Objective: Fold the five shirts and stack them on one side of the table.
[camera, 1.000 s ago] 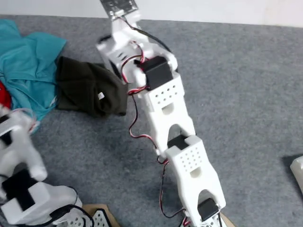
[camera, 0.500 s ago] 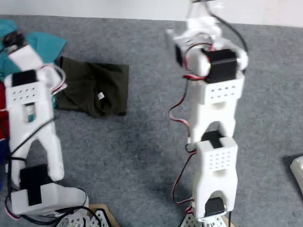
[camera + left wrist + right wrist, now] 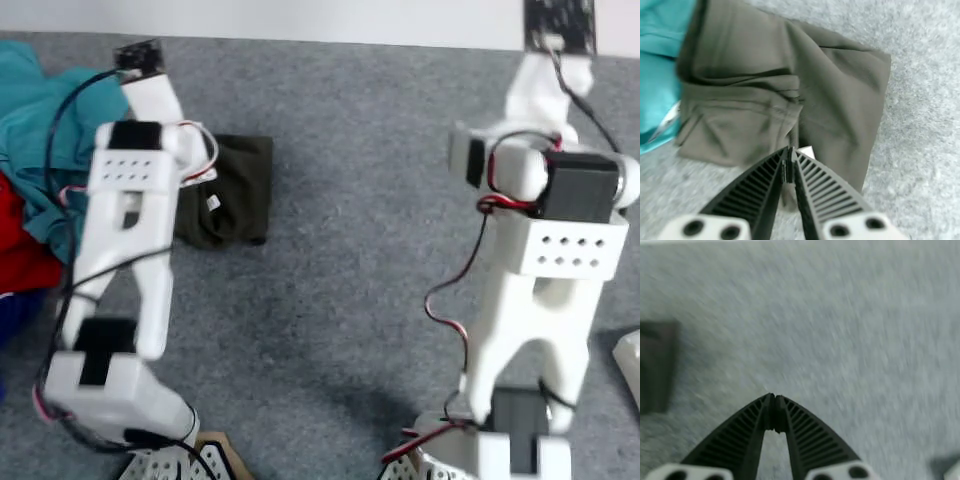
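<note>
Left gripper [image 3: 789,156] fingers pressed together over folded dark olive shirt [image 3: 238,190], table's 10 o'clock. Teal shirt [image 3: 40,120] and red shirt [image 3: 25,245] heaped at 9 o'clock. Right gripper [image 3: 774,400] fingers likewise together, over grey carpet [image 3: 350,260].

White printed plastic throughout the left arm [image 3: 125,250] and right arm [image 3: 545,270]. Boxy links [image 3: 540,300] forked into arched legs, with rows of small round holes [image 3: 128,166] across the upper faces. Black servos [image 3: 583,187] set between the links. Thin red and black cables [image 3: 447,300] looped down the side of the right arm; a black cable and red-and-white wires near the top of the left. Small dark board [image 3: 140,55] at the far end of each arm. Left gripper [image 3: 790,162] and right gripper [image 3: 774,412] alike: black ribbed fingers [image 3: 820,185] tapering to a point, mounted on a pale base [image 3: 860,227] with dark round screw holes [image 3: 840,230].
</note>
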Controlling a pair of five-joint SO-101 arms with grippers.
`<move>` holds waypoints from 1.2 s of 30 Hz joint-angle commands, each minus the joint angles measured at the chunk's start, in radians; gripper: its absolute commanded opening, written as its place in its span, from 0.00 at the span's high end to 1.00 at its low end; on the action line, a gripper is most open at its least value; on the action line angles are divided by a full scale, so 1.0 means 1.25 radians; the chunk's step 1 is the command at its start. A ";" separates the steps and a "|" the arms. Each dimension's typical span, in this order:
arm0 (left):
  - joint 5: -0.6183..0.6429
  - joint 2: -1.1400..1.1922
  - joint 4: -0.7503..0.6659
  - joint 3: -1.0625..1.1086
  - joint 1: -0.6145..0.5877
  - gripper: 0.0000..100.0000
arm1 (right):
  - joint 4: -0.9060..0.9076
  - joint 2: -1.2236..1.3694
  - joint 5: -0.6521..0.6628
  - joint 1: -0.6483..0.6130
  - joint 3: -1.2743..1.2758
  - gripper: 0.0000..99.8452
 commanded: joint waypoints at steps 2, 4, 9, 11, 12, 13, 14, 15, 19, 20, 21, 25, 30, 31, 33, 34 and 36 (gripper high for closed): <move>-0.006 0.158 0.010 -0.192 0.036 0.99 | -0.255 -0.175 0.009 0.056 0.525 0.99; -0.007 0.201 0.017 -0.240 0.053 0.99 | -0.380 -0.238 0.002 0.046 0.705 0.99; -0.007 0.273 0.050 -0.326 0.079 0.99 | -0.679 -0.391 -0.014 -0.040 1.099 0.99; -0.007 0.299 0.054 -0.337 0.078 0.99 | -0.775 -0.438 -0.029 -0.071 1.218 0.99; -0.007 0.311 0.054 -0.341 0.075 0.99 | -0.807 -0.461 -0.029 -0.079 1.264 0.99; -0.007 0.325 0.053 -0.341 0.073 0.99 | -0.828 -0.484 -0.029 -0.083 1.288 0.99; -0.007 0.336 0.052 -0.341 0.069 0.99 | -0.833 -0.498 -0.029 -0.084 1.301 0.99; -0.007 0.346 0.050 -0.341 0.066 0.99 | -0.834 -0.511 -0.029 -0.085 1.307 0.99; -0.007 0.368 0.050 -0.341 0.047 0.99 | -0.834 -0.521 -0.029 -0.093 1.315 0.99; -0.007 0.368 0.053 -0.341 0.042 0.99 | -0.834 -0.512 -0.029 -0.094 1.316 0.99; -0.007 0.368 0.055 -0.341 0.037 0.99 | -0.834 -0.503 -0.029 -0.094 1.319 0.99; -0.002 0.368 0.085 -0.339 0.004 0.99 | -0.835 -0.470 -0.029 -0.095 1.319 0.99; -0.002 0.374 0.119 -0.327 -0.044 0.99 | -0.835 -0.460 -0.029 -0.095 1.318 0.99; -0.002 0.374 0.130 -0.322 -0.050 0.99 | -0.835 -0.460 -0.029 -0.095 1.318 0.99; -0.002 0.366 0.161 -0.316 -0.058 0.99 | -0.835 -0.460 -0.029 -0.095 1.318 0.99; -0.002 0.365 0.185 -0.319 -0.062 0.99 | -0.835 -0.458 -0.029 -0.095 1.318 0.99; -0.002 0.360 0.232 -0.320 -0.068 0.99 | -0.835 -0.457 -0.029 -0.095 1.318 0.99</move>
